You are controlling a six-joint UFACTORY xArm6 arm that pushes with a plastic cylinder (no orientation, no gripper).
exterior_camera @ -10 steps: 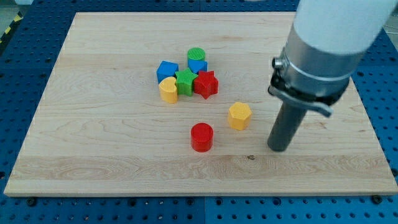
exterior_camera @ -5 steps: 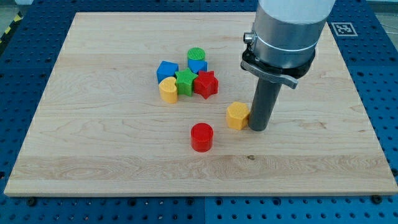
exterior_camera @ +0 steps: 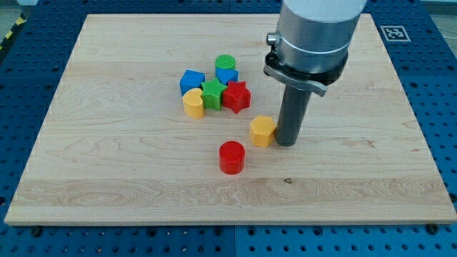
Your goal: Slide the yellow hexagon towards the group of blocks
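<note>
My tip [exterior_camera: 286,143] is touching the yellow hexagon [exterior_camera: 262,130] from the right; no gripper exists. The group around the red star [exterior_camera: 236,96] is remaining apart, up-left.

I see a pale wooden table [exterior_camera: 107,178] lying on a blue perforated base [exterior_camera: 443,107], with a black-and-white marker tag [exterior_camera: 394,33] at the view's top right.

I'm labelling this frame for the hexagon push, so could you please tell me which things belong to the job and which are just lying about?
Part of the job:
- yellow hexagon
- my tip, against the hexagon's right side
- the group: blue block, green cylinder, blue cube, green star, red star, yellow block

Lying about:
- red cylinder, alone below the hexagon
</note>
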